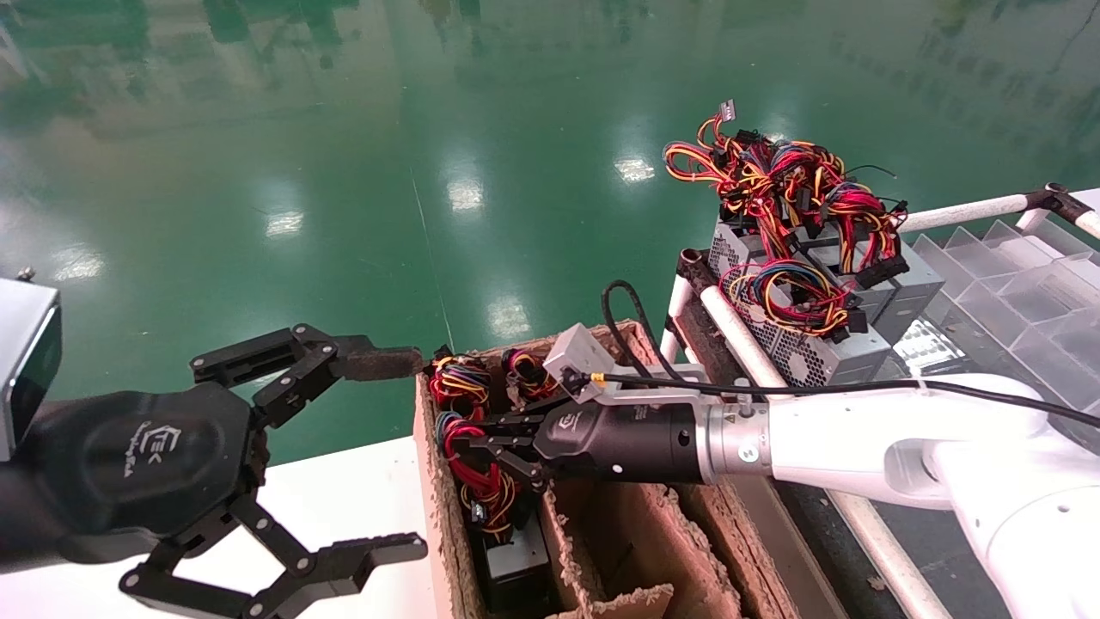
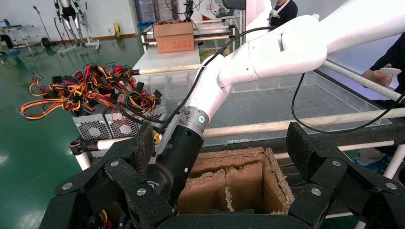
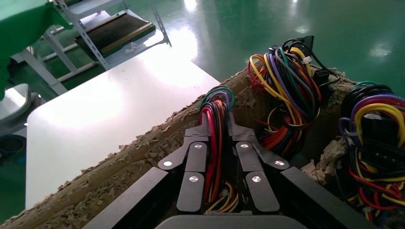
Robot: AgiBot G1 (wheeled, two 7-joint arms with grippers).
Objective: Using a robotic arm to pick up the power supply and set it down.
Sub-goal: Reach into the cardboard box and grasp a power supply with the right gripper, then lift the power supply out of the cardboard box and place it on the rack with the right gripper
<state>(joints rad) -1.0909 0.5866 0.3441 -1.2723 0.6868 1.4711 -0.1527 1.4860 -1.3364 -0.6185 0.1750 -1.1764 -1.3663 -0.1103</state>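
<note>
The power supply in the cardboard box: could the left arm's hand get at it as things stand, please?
Probably not. The right hand is shut on the power supply wire loop, and its arm lies across the cardboard box. The left hand is open beside the box.

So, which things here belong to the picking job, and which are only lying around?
Belongs to the job:
- right gripper, shut on the wire loop
- power supply in the cardboard box

Lying about:
- left gripper, open, idle
- stacked grey supplies
- clear tray
</note>
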